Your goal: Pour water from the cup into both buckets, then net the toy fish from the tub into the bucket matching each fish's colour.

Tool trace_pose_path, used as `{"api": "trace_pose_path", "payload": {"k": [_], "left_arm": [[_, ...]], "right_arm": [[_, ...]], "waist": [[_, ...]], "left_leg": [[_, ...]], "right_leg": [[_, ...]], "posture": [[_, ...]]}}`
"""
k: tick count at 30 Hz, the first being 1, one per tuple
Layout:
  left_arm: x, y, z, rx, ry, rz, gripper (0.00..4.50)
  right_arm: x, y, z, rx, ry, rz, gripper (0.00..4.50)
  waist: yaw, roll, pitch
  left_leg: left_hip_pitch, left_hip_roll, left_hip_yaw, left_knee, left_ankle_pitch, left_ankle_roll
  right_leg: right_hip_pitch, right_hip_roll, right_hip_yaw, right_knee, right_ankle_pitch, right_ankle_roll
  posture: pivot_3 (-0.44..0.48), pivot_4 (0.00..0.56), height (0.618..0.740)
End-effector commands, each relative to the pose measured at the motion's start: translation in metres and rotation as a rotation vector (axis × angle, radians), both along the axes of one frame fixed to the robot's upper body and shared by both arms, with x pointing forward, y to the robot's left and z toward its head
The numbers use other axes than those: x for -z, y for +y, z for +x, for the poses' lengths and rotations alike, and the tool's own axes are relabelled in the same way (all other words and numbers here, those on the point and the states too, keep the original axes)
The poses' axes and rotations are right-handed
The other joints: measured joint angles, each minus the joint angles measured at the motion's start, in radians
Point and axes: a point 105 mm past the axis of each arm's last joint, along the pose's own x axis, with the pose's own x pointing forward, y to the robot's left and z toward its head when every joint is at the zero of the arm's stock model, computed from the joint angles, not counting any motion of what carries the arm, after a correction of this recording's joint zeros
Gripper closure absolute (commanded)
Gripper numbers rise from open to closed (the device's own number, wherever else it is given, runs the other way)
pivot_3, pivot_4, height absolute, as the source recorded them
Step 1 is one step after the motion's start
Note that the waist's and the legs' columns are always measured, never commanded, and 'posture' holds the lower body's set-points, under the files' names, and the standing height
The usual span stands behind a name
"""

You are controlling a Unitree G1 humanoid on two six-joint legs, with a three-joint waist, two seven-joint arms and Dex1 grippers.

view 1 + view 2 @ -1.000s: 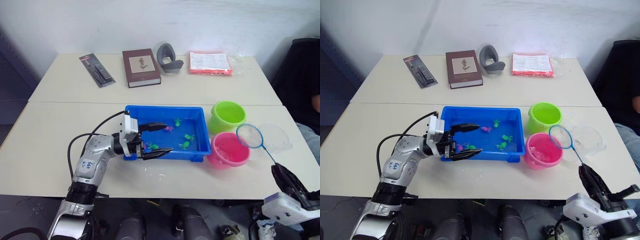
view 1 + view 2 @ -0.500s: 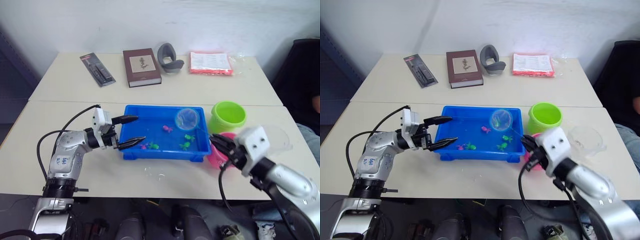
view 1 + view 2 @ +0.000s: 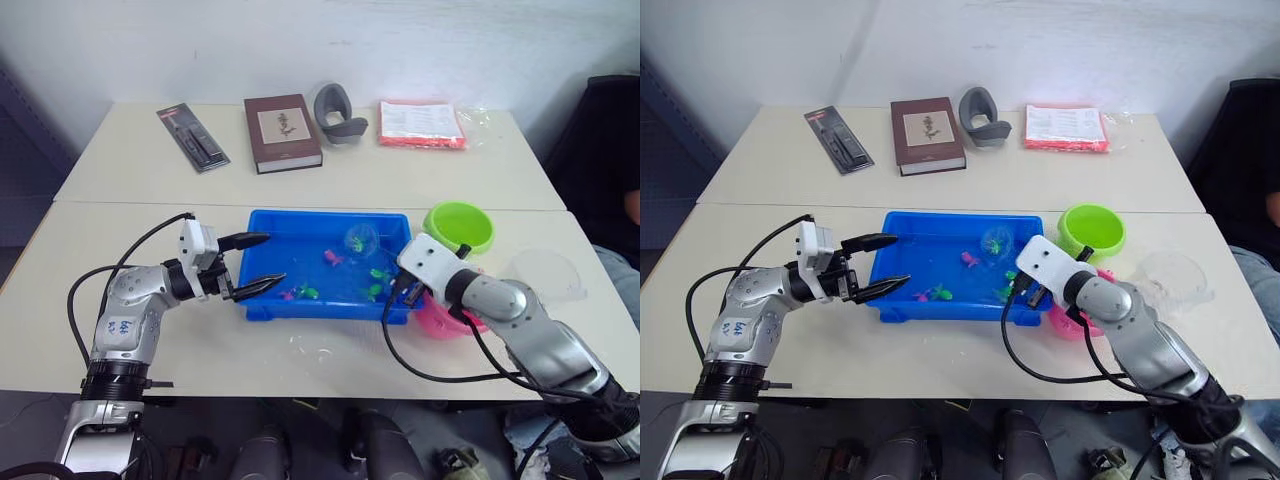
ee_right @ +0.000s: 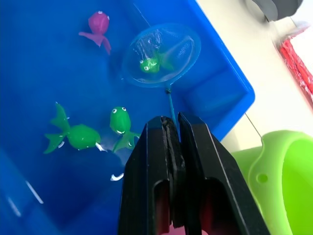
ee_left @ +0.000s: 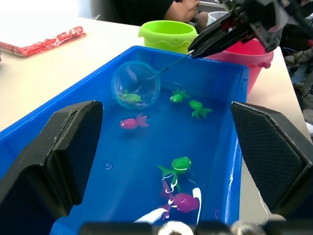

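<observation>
1. My right gripper (image 4: pixel 171 128) has its two black fingers pinched tight on the thin handle of the net (image 4: pixel 161 55) — the handle runs straight out from between the tips.
2. The blue hoop sits low in the tub (image 3: pixel 268 302), near its far right corner, with one green fish (image 4: pixel 152 63) lying within the ring of mesh.
3. Just outside the hoop I see two more green fish (image 4: pixel 120 125) side by side near the tub's right wall, and a magenta fish (image 4: pixel 97 25) a little to the left of the net.
4. My left gripper (image 3: pixel 258 262) is spread wide, its fingers (image 5: pixel 68 152) straddling the tub's left wall — whether they touch the rim I cannot tell.
5. Close in front of that gripper lie another green fish (image 5: pixel 176 166) and a magenta fish (image 5: pixel 183 200), almost touching each other.
6. The green bucket (image 3: pixel 458 226) stands just beside the tub's far right corner; the pink bucket (image 3: pixel 447 318) is just beside the near right corner, mostly hidden behind my right forearm.
7. The clear cup (image 3: pixel 548 272) rests on the table to the right of both buckets.
8. On the far table, well apart from all this: a brown book (image 3: pixel 282 132), a black packaged tool (image 3: pixel 192 138), a grey curved object (image 3: pixel 336 112) and a red-edged packet (image 3: pixel 420 124).
</observation>
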Motion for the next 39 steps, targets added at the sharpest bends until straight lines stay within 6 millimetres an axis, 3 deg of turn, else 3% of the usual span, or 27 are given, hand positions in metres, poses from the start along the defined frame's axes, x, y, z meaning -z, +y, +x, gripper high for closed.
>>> {"api": "trace_pose_path", "payload": {"k": [1, 9, 19, 23, 31, 39], "left_arm": [[-0.009, 0.002, -0.003, -0.007, -0.043, 0.014, 0.01], [-0.007, 0.003, -0.006, -0.005, -0.033, 0.025, 0.01], [-0.007, 0.004, -0.006, -0.013, -0.033, 0.027, 0.01], [-0.009, 0.003, -0.008, 0.0, -0.037, 0.017, 0.01], [-0.014, -0.017, -0.02, 0.127, -0.022, 0.004, 0.01], [-0.014, -0.039, -0.024, 0.228, 0.003, -0.013, 0.01]], "right_arm": [[-0.008, 0.004, 0.003, -0.037, -0.046, -0.057, 4.5], [-0.006, 0.037, 0.002, -0.1, 0.07, 0.139, 4.5], [-0.019, 0.036, -0.014, -0.053, 0.214, 0.484, 4.5], [-0.027, 0.022, -0.032, -0.046, 0.206, 0.576, 4.5], [-0.044, -0.024, -0.09, 0.003, 0.057, 0.657, 4.5], [-0.042, -0.084, -0.133, 0.249, -0.067, 0.583, 4.5]], "waist": [[0.001, 0.0, 0.0], [-0.002, 0.0, 0.0], [0.0, 0.0, 0.0], [0.001, 0.0, 0.0], [0.003, 0.0, 0.0], [0.004, 0.0, 0.0]], "left_leg": [[0.0, 0.0, 0.0, 0.0, 0.0, 0.0], [0.0, 0.002, 0.0, 0.0, 0.0, -0.001], [-0.001, 0.001, -0.001, 0.0, -0.001, -0.001], [-0.001, 0.001, -0.001, -0.001, -0.001, -0.001], [-0.002, 0.0, -0.001, -0.001, -0.002, 0.0], [0.0, 0.0, 0.0, -0.001, -0.002, 0.0]], "right_leg": [[0.0, 0.0, 0.0, 0.0, 0.0, 0.0], [0.0, 0.0, -0.001, 0.001, 0.0, 0.0], [0.0, -0.002, -0.001, 0.002, 0.0, 0.0], [0.0, -0.002, -0.001, 0.002, 0.0, 0.0], [0.0, 0.0, 0.0, 0.0, 0.0, 0.001], [0.001, 0.003, 0.002, -0.001, 0.0, 0.0]], "posture": [[0.0, 0.15, 0.74], [0.0, 0.15, 0.74], [0.0, 0.15, 0.74], [0.0, 0.15, 0.74], [0.0, 0.15, 0.74], [0.0, 0.15, 0.74]]}}
